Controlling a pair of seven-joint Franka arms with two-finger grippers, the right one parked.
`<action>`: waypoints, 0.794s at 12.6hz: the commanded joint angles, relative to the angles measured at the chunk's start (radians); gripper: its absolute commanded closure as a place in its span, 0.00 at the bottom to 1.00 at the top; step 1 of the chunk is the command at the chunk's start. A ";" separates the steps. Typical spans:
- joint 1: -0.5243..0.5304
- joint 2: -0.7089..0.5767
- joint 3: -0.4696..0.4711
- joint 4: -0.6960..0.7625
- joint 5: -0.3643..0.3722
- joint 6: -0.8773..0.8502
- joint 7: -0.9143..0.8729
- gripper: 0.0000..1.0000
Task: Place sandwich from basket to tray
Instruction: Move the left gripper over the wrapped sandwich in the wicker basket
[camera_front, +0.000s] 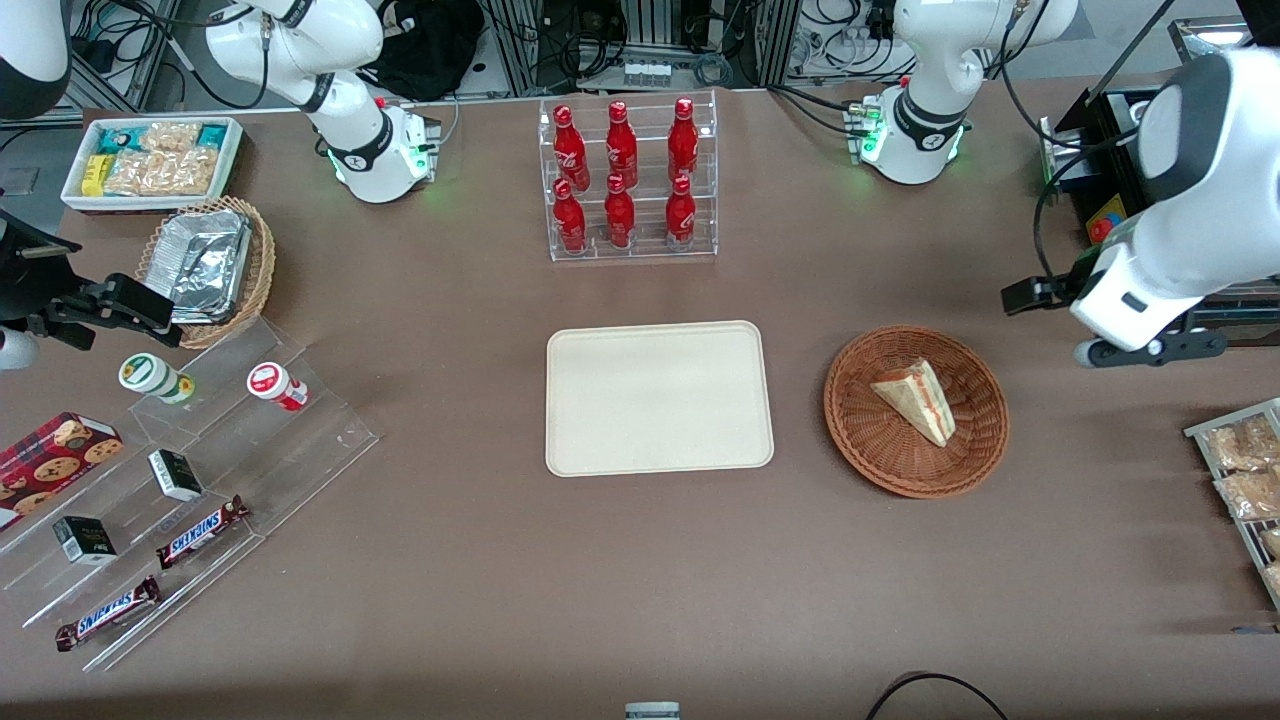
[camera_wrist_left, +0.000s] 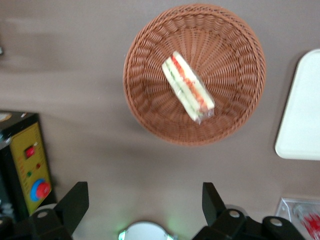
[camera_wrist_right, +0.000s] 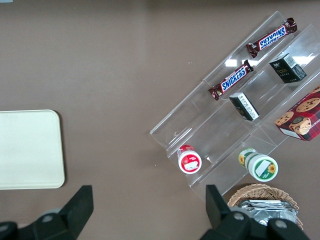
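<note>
Flat cream rectangular tray (camera_front: 659, 398) sits bare beside the round reddish-brown wicker basket (camera_front: 880, 440) holding the clear-wrapped triangular sandwich (camera_front: 917, 398), six red bottles in a clear rack (camera_front: 626, 178) stand farther from the camera, and the left gripper (camera_wrist_left: 145, 200) hangs spread wide above the table beside the basket.

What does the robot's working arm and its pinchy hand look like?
The left arm is glossy white with dark grey joint bands, and its base glows green. Black cables trail beside it. The gripper has two black wedge-shaped fingers, set wide apart.
</note>
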 joint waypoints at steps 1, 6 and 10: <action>-0.004 -0.027 -0.020 -0.167 -0.003 0.184 -0.050 0.00; -0.005 -0.020 -0.024 -0.360 -0.001 0.479 -0.122 0.00; -0.005 -0.012 -0.067 -0.425 0.002 0.602 -0.470 0.00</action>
